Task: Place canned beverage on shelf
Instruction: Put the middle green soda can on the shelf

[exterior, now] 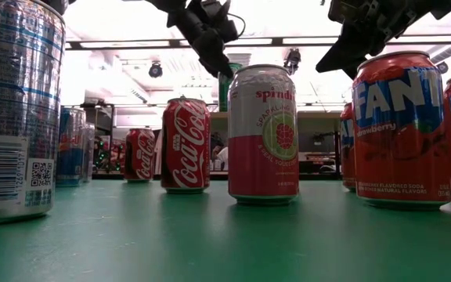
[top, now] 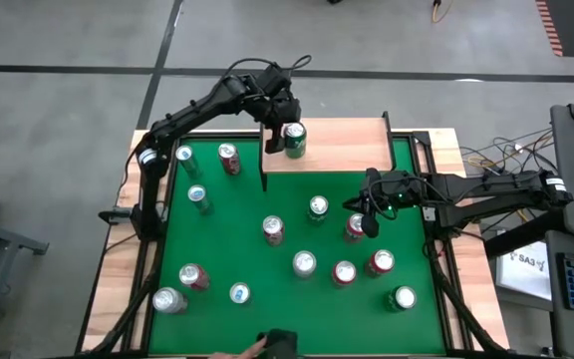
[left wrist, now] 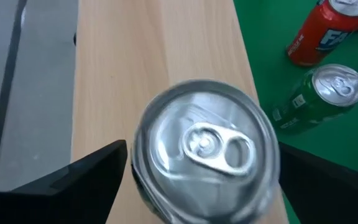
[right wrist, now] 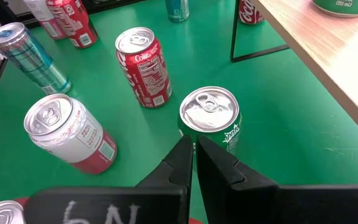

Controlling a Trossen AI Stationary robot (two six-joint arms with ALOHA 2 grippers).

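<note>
A green can stands upright on its base near the left end of the light wooden shelf. Its silver top fills the left wrist view, and the low view shows it on the shelf behind other cans. My left gripper is above it, pointing down and open. One finger stands on each side of the can, and a thin strip of shelf board shows between that finger and the can. My right gripper is shut and empty, hovering over the green felt just short of a green Sprite can.
Several cans stand spread over the green felt, among them a Coca-Cola can, a Spindrift can and a Fanta can. The shelf's black leg stands on the felt. A person's hand shows at the near edge.
</note>
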